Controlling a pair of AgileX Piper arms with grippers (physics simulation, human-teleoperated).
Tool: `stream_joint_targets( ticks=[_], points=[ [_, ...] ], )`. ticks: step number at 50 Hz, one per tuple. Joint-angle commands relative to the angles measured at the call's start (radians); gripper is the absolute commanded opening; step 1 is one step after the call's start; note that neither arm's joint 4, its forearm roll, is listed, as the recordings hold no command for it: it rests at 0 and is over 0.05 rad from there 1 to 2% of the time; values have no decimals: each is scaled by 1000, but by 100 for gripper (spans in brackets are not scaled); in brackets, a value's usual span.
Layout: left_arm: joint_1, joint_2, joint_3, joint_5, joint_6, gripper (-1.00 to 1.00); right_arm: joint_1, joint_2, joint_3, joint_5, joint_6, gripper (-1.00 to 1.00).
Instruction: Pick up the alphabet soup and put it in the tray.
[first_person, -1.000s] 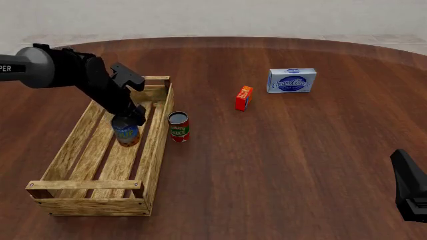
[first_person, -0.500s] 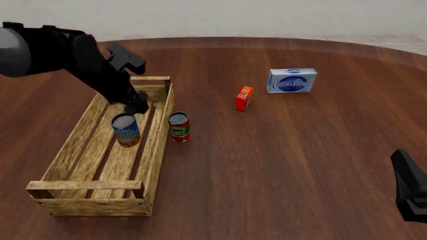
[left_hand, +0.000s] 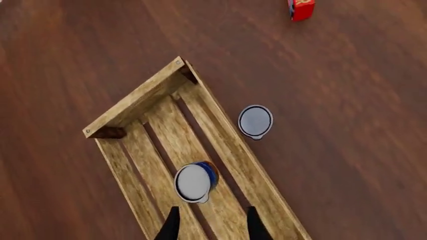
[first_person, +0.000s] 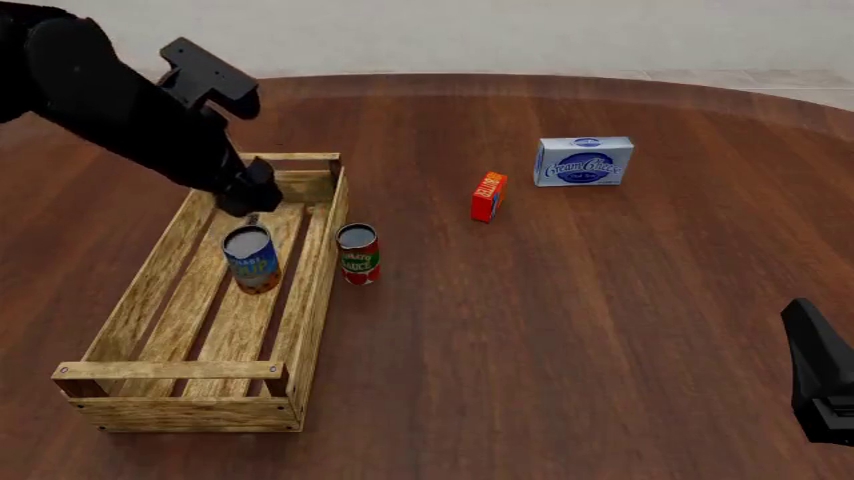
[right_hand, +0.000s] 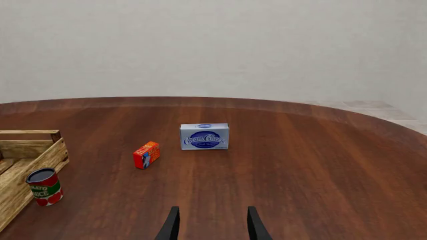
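One alphabet soup (first_person: 251, 258) stands in the one tray (first_person: 134, 312), the left gripper (left_hand: 209, 226) above it spread empty, right gripper (right_hand: 209, 225) seemingly likewise.

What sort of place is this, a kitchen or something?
Probably not a real room: it looks like a computer-rendered test scene. A bare round wooden table holds only a wooden tray, two cans and two small boxes, against a blank pale wall.

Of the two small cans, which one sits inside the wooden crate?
The blue-labelled can with the silver top stands upright on the slats of the light-wood crate; the red-and-green-labelled can stands on the table just outside its long side.
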Motion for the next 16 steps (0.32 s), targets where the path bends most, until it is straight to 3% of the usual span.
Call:
stream_joint_targets(
  ticks=[1, 16],
  points=[
    [-23, -145, 80, 15, -34, 100, 2, -2, 0, 0, 1, 100],
    [-75, -378, 175, 54, -136, 100, 2, -2, 0, 0, 1, 100]
  ],
)
